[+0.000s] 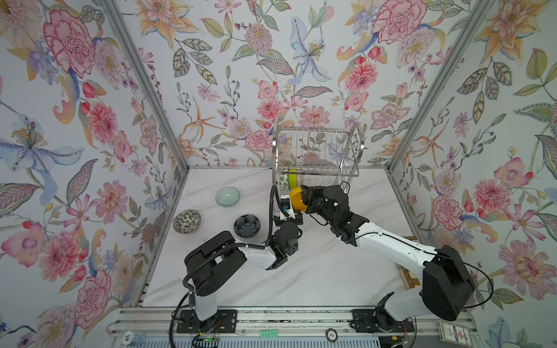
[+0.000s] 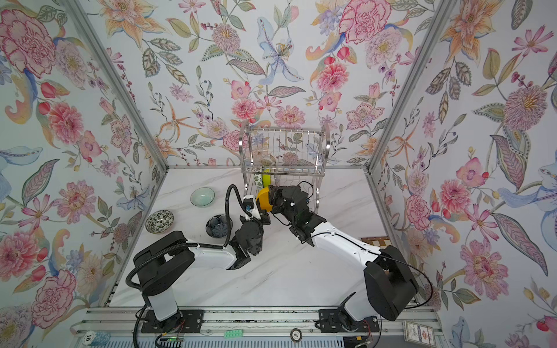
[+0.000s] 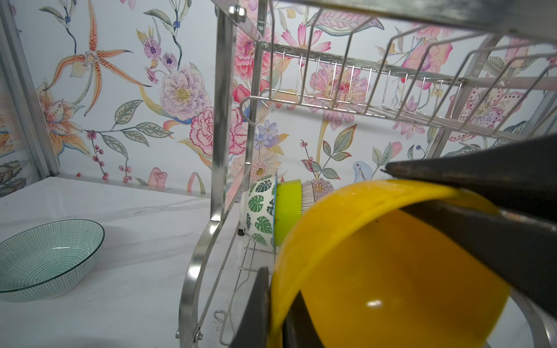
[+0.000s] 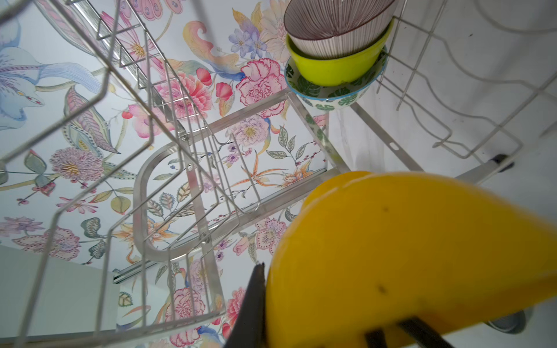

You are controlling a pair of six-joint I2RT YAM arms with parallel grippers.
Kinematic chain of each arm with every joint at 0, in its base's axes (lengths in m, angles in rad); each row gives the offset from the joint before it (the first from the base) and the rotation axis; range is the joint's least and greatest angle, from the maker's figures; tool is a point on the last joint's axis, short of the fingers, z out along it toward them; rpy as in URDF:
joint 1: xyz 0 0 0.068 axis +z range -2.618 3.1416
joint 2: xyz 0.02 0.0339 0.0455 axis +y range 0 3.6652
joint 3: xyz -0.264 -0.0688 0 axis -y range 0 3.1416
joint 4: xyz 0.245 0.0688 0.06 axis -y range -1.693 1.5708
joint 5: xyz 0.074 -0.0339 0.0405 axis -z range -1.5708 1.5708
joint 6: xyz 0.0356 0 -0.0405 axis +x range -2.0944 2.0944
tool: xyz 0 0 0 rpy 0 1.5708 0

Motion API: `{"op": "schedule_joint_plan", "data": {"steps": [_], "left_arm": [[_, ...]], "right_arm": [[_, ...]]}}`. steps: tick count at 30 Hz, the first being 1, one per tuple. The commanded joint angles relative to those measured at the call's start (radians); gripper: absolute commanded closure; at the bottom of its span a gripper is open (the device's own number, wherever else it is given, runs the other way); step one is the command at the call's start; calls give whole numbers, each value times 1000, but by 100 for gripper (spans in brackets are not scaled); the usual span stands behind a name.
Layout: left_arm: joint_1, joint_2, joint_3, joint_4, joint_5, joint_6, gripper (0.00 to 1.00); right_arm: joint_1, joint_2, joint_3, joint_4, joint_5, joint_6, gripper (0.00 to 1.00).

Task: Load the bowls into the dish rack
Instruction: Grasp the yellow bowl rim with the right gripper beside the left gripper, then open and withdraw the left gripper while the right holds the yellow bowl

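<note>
An orange-yellow bowl [image 1: 297, 199] [image 3: 391, 271] hangs tilted on its side at the front of the dish rack [image 1: 316, 150] [image 3: 220, 120], level with the lower tier. My left gripper [image 1: 293, 208] [image 3: 275, 316] is shut on its rim from below. At the opposite edge my right gripper [image 1: 305, 195] [image 4: 268, 316] is shut on the rim too. At the left end of the lower tier, a green-leaf white bowl [image 3: 260, 211], a lime green bowl [image 3: 287, 211] and a pink striped bowl [image 4: 334, 27] stand nested on edge. A pale celadon bowl [image 1: 227, 197], a speckled bowl [image 1: 187, 221] and a navy flower bowl [image 1: 247, 225] rest on the table.
The rack stands against the back wall, its upper tier [image 1: 318, 141] overhanging the held bowl. Flowered walls close in three sides. A wooden chessboard [image 2: 376, 241] lies at the right edge behind my right arm. Poker chips [image 1: 331, 333] and a card box [image 1: 452, 333] sit on the front rail.
</note>
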Motion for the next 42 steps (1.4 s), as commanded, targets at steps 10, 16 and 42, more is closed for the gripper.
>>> {"op": "schedule_joint_plan", "data": {"steps": [10, 16, 42], "left_arm": [[2, -35, 10, -149, 69, -81, 79], [19, -71, -2, -222, 114, -141, 59], [200, -453, -113, -734, 595, -429, 1]], "right_arm": [[-35, -9, -9, 27, 20, -49, 100], [-41, -25, -24, 24, 25, -54, 100], [-127, -79, -128, 92, -57, -413, 100]]}}
